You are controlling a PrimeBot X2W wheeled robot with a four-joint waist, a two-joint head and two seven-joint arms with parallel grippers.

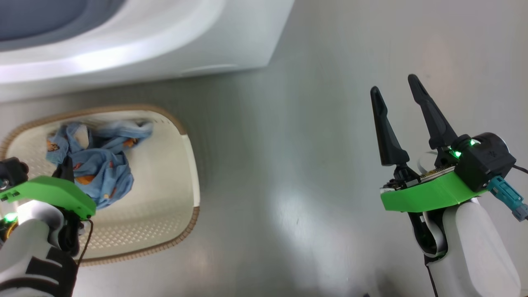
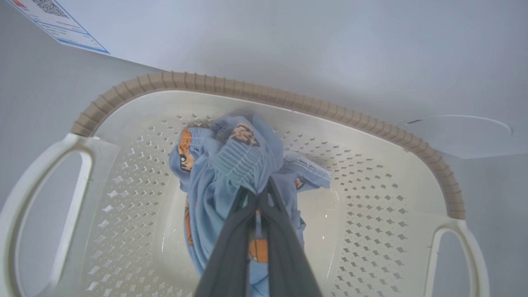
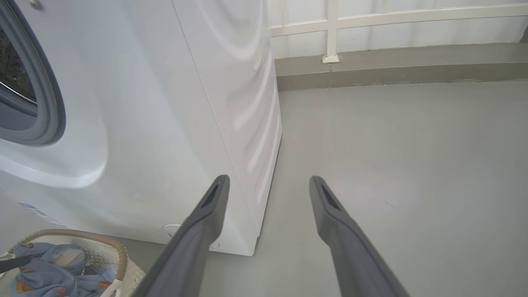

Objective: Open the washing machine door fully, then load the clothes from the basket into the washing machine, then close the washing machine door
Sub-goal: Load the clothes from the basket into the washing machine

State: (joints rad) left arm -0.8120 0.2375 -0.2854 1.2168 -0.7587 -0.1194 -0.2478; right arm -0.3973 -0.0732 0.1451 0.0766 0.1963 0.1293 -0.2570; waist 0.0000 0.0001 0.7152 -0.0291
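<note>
The cream basket [image 1: 190,152] stands on the floor in front of the white washing machine [image 1: 165,41]. In it lies a light blue garment with orange prints, the clothes [image 1: 105,169]. My left gripper [image 2: 258,193] reaches down into the basket [image 2: 288,99] and is shut on a bunched fold of the clothes [image 2: 239,161]. In the head view the left gripper [image 1: 68,167] sits at the garment's left side. My right gripper [image 1: 394,84] hangs open and empty over bare floor, to the right of the machine. The washing machine door is out of view.
The machine's grey gasket [image 3: 51,103] and drum opening show at the right wrist view's left edge. A blue label sticker [image 2: 57,20] and a round cap [image 2: 458,132] mark the machine's lower front. Grey floor [image 3: 392,165] runs right to a low kerb and white railing [image 3: 330,33].
</note>
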